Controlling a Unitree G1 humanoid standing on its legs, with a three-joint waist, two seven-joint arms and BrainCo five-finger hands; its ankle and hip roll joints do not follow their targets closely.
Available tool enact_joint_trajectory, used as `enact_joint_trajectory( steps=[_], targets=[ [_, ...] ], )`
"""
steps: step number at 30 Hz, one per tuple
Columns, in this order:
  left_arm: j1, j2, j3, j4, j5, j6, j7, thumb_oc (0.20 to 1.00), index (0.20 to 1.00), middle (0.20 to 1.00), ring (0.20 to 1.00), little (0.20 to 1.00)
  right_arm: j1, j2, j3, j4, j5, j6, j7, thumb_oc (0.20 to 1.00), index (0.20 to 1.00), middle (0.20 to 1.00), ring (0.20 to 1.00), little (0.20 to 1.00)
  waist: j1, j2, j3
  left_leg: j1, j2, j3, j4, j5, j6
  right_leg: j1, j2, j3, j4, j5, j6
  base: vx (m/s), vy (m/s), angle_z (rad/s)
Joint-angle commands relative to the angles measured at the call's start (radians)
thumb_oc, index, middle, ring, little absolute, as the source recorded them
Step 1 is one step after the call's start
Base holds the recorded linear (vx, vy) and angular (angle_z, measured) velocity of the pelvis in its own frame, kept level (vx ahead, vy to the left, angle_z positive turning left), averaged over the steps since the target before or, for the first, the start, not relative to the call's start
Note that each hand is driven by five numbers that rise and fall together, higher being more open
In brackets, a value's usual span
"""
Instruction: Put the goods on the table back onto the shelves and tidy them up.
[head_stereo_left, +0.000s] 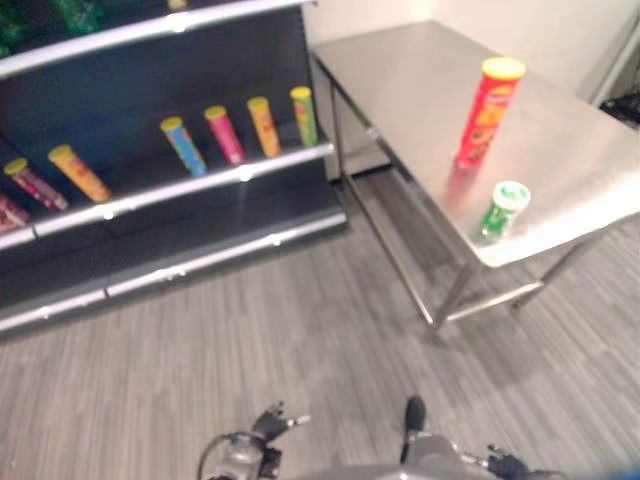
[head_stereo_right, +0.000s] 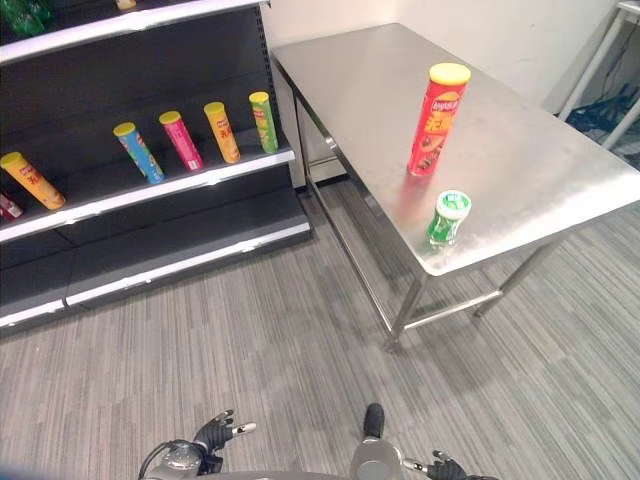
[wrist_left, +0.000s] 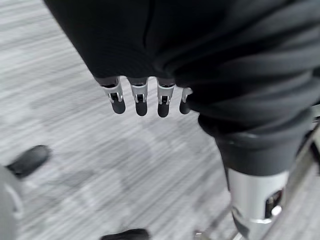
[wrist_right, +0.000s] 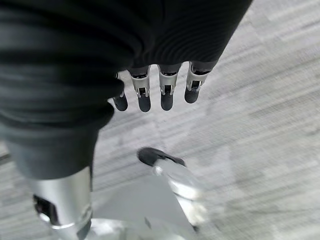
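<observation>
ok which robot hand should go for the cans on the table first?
Right, probably. The table with the red can and green can stands on the robot's right side. Both the right robot hand and left robot hand hang open, holding nothing.

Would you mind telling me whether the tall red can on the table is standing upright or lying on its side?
Upright: the tall red can stands on its base on the steel table, yellow lid on top.

Red can (head_stereo_right: 437, 118), green cup (head_stereo_right: 447, 218) on table (head_stereo_right: 540, 170)
</observation>
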Motion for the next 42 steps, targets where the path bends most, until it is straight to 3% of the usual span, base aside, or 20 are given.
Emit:
enact_joint_trajectory(
  steps=[1, 2, 3, 5, 6, 9, 13, 14, 16, 19, 22, 26, 30, 32, 36, 39, 40, 41, 42],
  targets=[
    [-0.046, 0.056, -0.006, 0.013, 0.022, -0.023, 0.004, 1.000, 1.000, 1.000, 1.000, 1.000, -0.005, 0.025, -0.021, 0.082, 0.011, -0.006, 0.000, 1.000, 1.000, 1.000, 1.000, 1.000, -0.022, -0.054, 0.017, -0.001, -0.110, -0.040, 0.013, -0.145, 0.052, -0.043, -0.017, 0.104, -0.066, 0.015, 0.109, 0.15, -0.203, 0.31],
    [-0.046, 0.057, -0.006, 0.013, 0.022, -0.022, 0.004, 1.000, 1.000, 1.000, 1.000, 1.000, -0.005, 0.025, -0.021, 0.082, 0.011, -0.006, 0.000, 1.000, 1.000, 1.000, 1.000, 1.000, -0.023, -0.057, 0.014, -0.005, -0.112, -0.041, 0.014, -0.143, 0.053, -0.046, -0.020, 0.104, -0.066, 0.015, 0.109, 0.19, -0.323, 0.32],
    [-0.054, 0.054, -0.023, 0.002, 0.018, -0.027, 0.002, 1.000, 1.000, 1.000, 1.000, 1.000, -0.004, 0.012, -0.031, 0.086, 0.032, -0.011, -0.003, 1.000, 1.000, 1.000, 1.000, 1.000, -0.027, -0.050, 0.022, -0.059, -0.066, -0.060, 0.156, -0.074, 0.010, -0.003, 0.019, 0.114, -0.066, -0.025, 0.077, 0.16, -0.310, 0.23],
    [-0.057, 0.055, -0.028, -0.007, 0.006, -0.028, 0.001, 1.000, 1.000, 1.000, 1.000, 1.000, -0.006, 0.004, -0.038, 0.095, 0.044, -0.011, -0.004, 1.000, 1.000, 1.000, 1.000, 1.000, -0.025, -0.056, 0.028, -0.128, -0.031, -0.079, 0.327, 0.003, -0.029, 0.037, 0.040, 0.118, -0.066, -0.067, 0.045, 0.23, -0.389, 0.17],
    [-0.058, 0.054, -0.035, -0.014, 0.000, -0.026, 0.001, 1.000, 1.000, 1.000, 1.000, 1.000, -0.005, -0.001, -0.041, 0.099, 0.051, -0.010, -0.009, 1.000, 1.000, 1.000, 1.000, 1.000, -0.026, -0.074, 0.034, -0.177, -0.006, -0.077, 0.472, 0.069, -0.058, 0.076, 0.051, 0.126, -0.066, -0.106, 0.014, 0.19, -0.289, 0.01],
    [-0.060, 0.052, -0.040, -0.012, 0.003, -0.023, 0.001, 1.000, 1.000, 1.000, 1.000, 1.000, -0.006, -0.003, -0.043, 0.103, 0.055, -0.007, -0.014, 1.000, 1.000, 1.000, 1.000, 1.000, -0.024, -0.090, 0.042, -0.215, 0.029, -0.047, 0.577, 0.086, -0.063, 0.108, 0.062, 0.137, -0.066, -0.128, -0.007, 0.16, -0.196, -0.25],
    [-0.054, 0.043, -0.040, -0.012, 0.002, -0.026, 0.000, 1.000, 1.000, 1.000, 1.000, 1.000, -0.007, -0.007, -0.050, 0.099, 0.081, -0.011, -0.017, 1.000, 1.000, 1.000, 1.000, 1.000, -0.025, -0.070, 0.038, -0.189, 0.074, 0.025, 0.456, 0.086, -0.038, 0.129, 0.093, 0.153, -0.066, -0.142, -0.011, 0.16, -0.038, -0.25],
    [-0.049, 0.041, -0.036, -0.010, 0.005, -0.032, 0.004, 1.000, 1.000, 1.000, 1.000, 1.000, -0.010, -0.018, -0.060, 0.092, 0.084, -0.016, -0.020, 1.000, 1.000, 1.000, 1.000, 1.000, -0.022, -0.056, 0.030, -0.197, 0.071, 0.026, 0.262, 0.050, -0.006, 0.129, 0.097, 0.164, -0.066, -0.149, 0.009, 0.22, 0.069, -0.27],
    [-0.050, 0.042, -0.040, -0.011, 0.005, -0.034, 0.008, 1.000, 1.000, 1.000, 1.000, 1.000, -0.011, -0.025, -0.062, 0.086, 0.088, -0.022, -0.022, 1.000, 1.000, 1.000, 1.000, 1.000, -0.013, -0.045, 0.023, -0.193, 0.047, -0.010, 0.068, 0.051, 0.008, 0.127, 0.104, 0.182, -0.066, -0.157, 0.021, 0.15, 0.100, -0.24],
    [-0.055, 0.050, -0.043, -0.012, -0.003, -0.037, 0.011, 1.000, 1.000, 1.000, 1.000, 1.000, -0.012, -0.031, -0.069, 0.078, 0.092, -0.029, -0.022, 1.000, 1.000, 1.000, 1.000, 1.000, 0.000, -0.043, 0.015, -0.221, 0.037, -0.053, -0.045, 0.075, 0.012, 0.139, 0.114, 0.211, -0.066, -0.167, 0.027, 0.13, 0.028, -0.47],
    [-0.044, 0.061, -0.031, 0.007, 0.010, -0.034, 0.010, 1.000, 1.000, 1.000, 1.000, 1.000, 0.007, -0.019, -0.093, 0.088, 0.113, -0.028, -0.022, 1.000, 1.000, 1.000, 1.000, 1.000, -0.022, -0.027, -0.002, -0.137, 0.023, 0.028, -0.117, 0.067, 0.010, 0.147, 0.119, 0.247, -0.066, -0.159, 0.036, 0.19, 0.189, -0.85],
    [-0.048, 0.078, 0.012, 0.011, -0.019, -0.041, 0.016, 1.000, 1.000, 1.000, 1.000, 1.000, 0.022, -0.060, -0.235, 0.094, 0.244, -0.042, -0.026, 1.000, 1.000, 1.000, 1.000, 1.000, -0.052, -0.030, -0.004, -0.110, 0.001, 0.098, -0.117, 0.035, 0.023, 0.134, 0.103, 0.277, -0.066, -0.136, 0.058, 0.08, 0.186, -0.46],
    [-0.060, 0.099, 0.035, 0.023, -0.017, -0.044, 0.005, 1.000, 1.000, 1.000, 1.000, 1.000, 0.066, -0.192, -0.430, 0.172, 0.340, -0.038, -0.017, 1.000, 1.000, 1.000, 1.000, 1.000, -0.064, -0.037, -0.010, -0.105, -0.017, 0.114, -0.117, 0.016, 0.032, 0.126, 0.084, 0.281, -0.066, -0.127, 0.083, 0.03, 0.114, -0.26],
    [-0.067, 0.109, 0.048, 0.037, -0.007, -0.045, -0.005, 1.000, 1.000, 1.000, 1.000, 1.000, 0.105, -0.304, -0.581, 0.186, 0.410, -0.048, -0.019, 1.000, 1.000, 1.000, 1.000, 1.000, -0.077, -0.041, -0.012, -0.104, -0.024, 0.111, -0.117, 0.004, 0.036, 0.129, 0.072, 0.270, -0.066, -0.131, 0.095, 0.04, 0.111, -0.02],
    [-0.068, 0.100, 0.065, 0.049, 0.020, -0.046, -0.006, 1.000, 1.000, 1.000, 1.000, 1.000, 0.181, -0.418, -0.775, -0.050, 0.442, -0.104, -0.047, 1.000, 1.000, 1.000, 1.000, 1.000, -0.103, -0.048, -0.019, -0.112, -0.035, 0.105, -0.117, -0.004, 0.042, 0.118, 0.056, 0.265, -0.062, -0.124, 0.110, 0.02, 0.075, 0.03],
    [-0.054, 0.092, 0.065, 0.047, 0.034, -0.043, -0.012, 1.000, 1.000, 1.000, 1.000, 1.000, 0.200, -0.484, -0.817, -0.365, 0.373, -0.146, -0.077, 1.000, 1.000, 1.000, 1.000, 1.000, -0.118, -0.053, -0.020, -0.111, -0.041, 0.108, -0.117, -0.013, 0.046, 0.108, 0.048, 0.263, -0.058, -0.119, 0.118, -0.01, 0.058, -0.04],
    [-0.049, 0.087, 0.059, 0.039, 0.041, -0.040, -0.016, 1.000, 1.000, 1.000, 1.000, 1.000, 0.195, -0.504, -0.813, -0.600, 0.327, -0.164, -0.077, 1.000, 1.000, 1.000, 1.000, 1.000, -0.120, -0.054, -0.021, -0.111, -0.044, 0.110, -0.117, -0.014, 0.047, 0.103, 0.044, 0.261, -0.056, -0.116, 0.120, -0.02, 0.036, -0.02],
    [-0.049, 0.087, 0.059, 0.039, 0.041, -0.040, -0.016, 1.000, 1.000, 1.000, 1.000, 1.000, 0.197, -0.502, -0.815, -0.605, 0.325, -0.161, -0.079, 1.000, 1.000, 1.000, 1.000, 1.000, -0.119, -0.054, -0.022, -0.115, -0.043, 0.111, -0.117, -0.011, 0.047, 0.099, 0.045, 0.262, -0.057, -0.113, 0.119, -0.01, 0.032, -0.04],
    [-0.042, 0.086, 0.060, 0.033, 0.041, -0.040, -0.021, 1.000, 1.000, 1.000, 1.000, 1.000, 0.189, -0.531, -0.808, -0.743, 0.305, -0.175, -0.059, 1.000, 1.000, 1.000, 1.000, 1.000, -0.120, -0.055, -0.021, -0.111, -0.045, 0.114, -0.117, -0.015, 0.048, 0.100, 0.041, 0.259, -0.056, -0.114, 0.121, 0.00, 0.000, 0.00]
  ],
)
